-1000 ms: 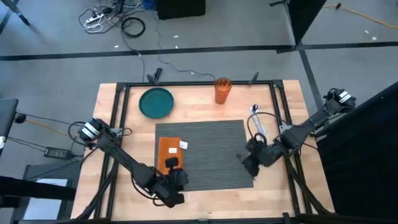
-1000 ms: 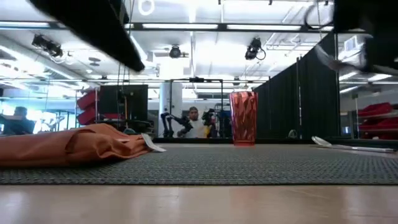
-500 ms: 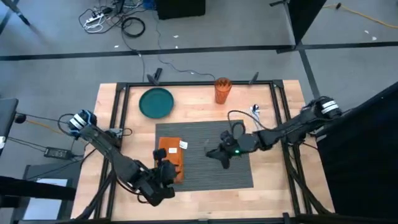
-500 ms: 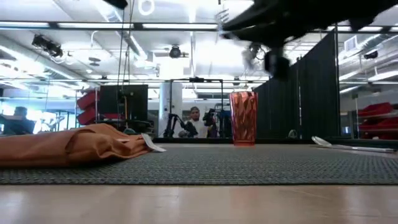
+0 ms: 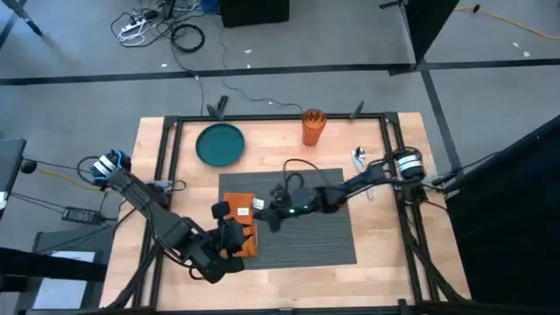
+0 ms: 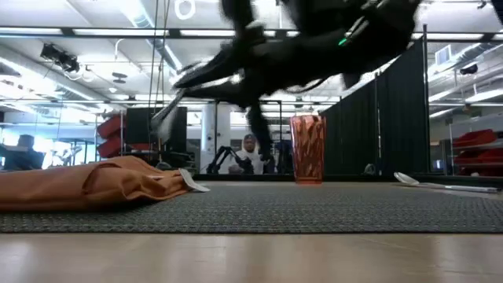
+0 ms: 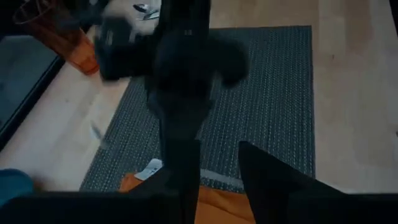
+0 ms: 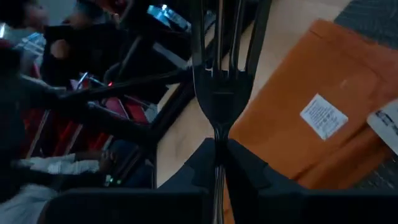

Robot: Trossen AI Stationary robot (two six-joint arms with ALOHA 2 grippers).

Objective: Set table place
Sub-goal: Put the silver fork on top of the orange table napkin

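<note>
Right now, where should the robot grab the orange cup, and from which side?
Probably around the middle of the orange cup, coming level from the placemat side. It stands upright, tall and narrow, with bare table beside it, so its sides are free.

R gripper [image 5: 273, 216] jaws clamped, L gripper [image 5: 229, 238] raised, open.

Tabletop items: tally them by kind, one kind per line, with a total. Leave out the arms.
Placemat: 1
Plate: 1
Cup: 1
Napkin: 1
Fork, held in the right gripper: 1
Spoon: 1
Total: 6
</note>
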